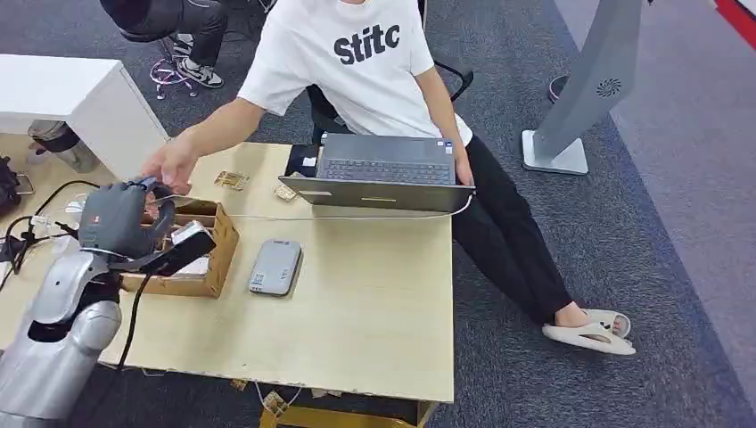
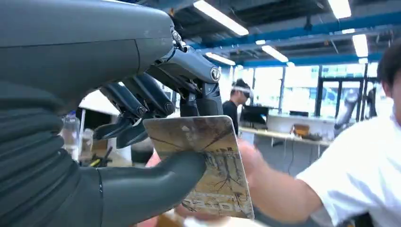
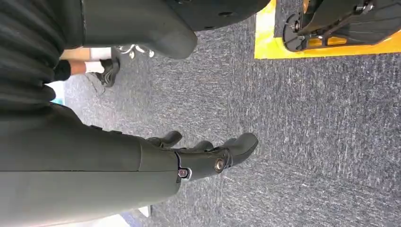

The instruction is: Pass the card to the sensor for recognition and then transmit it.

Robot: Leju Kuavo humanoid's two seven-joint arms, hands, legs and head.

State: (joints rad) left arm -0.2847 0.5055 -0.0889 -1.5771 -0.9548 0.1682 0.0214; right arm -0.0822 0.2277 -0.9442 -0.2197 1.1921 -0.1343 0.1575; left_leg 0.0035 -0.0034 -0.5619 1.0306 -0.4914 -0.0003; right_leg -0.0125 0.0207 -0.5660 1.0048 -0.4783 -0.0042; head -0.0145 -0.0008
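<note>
Left hand (image 2: 142, 142): raised over the box (image 1: 214, 254), thumb and fingers (image 2: 142, 101) pinching the card (image 2: 208, 165).
Card: upright in that grip, a person's hand (image 1: 169, 165) reaching in just behind it.
Right hand (image 3: 189, 156): hanging over the carpet (image 3: 307, 132), fingers loosely apart, holding nothing.
Sensor (image 1: 275, 267): flat on the tabletop (image 1: 374, 303), beside the box.
Laptop (image 1: 383, 171): at the far edge, before the seated person.

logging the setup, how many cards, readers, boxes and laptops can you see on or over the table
cards: 3, one pinched in the left hand as card, two loose cards on the table at and
sensor reader: 1
cardboard box: 1
laptop: 1
total: 6
</note>
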